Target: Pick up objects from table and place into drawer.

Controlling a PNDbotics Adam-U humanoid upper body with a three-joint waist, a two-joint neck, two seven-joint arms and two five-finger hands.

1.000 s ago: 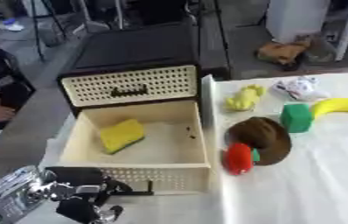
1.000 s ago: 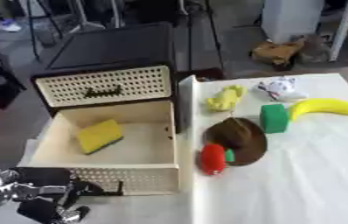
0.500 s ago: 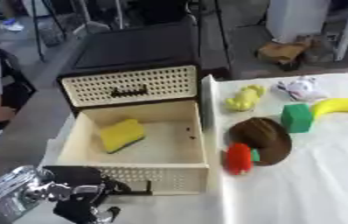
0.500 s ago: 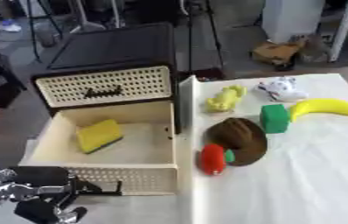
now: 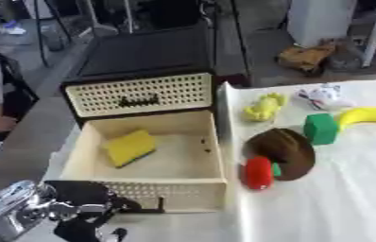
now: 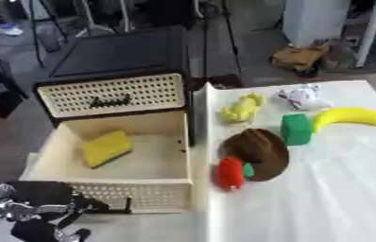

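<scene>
Left hand [image 5: 84, 215] seen at lower left, fingers curled on the drawer [image 5: 154, 196] front handle, yellow sponge [image 5: 129, 147] lying inside, right hand unseen.

Grey floor [image 5: 257, 42] is running behind the table, with black stand legs [image 5: 224, 28] rising off it. A white cabinet [image 5: 320, 19] is sitting far right, and a brown lump [image 5: 307, 56] is lying at its foot.

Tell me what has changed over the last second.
Only the left hand's fingers have moved, closing slightly. The left hand stays at the front of the open drawer, by its handle. The yellow sponge still lies inside; the banana, green block, brown object, red object and yellow toy stay on the white cloth.
</scene>
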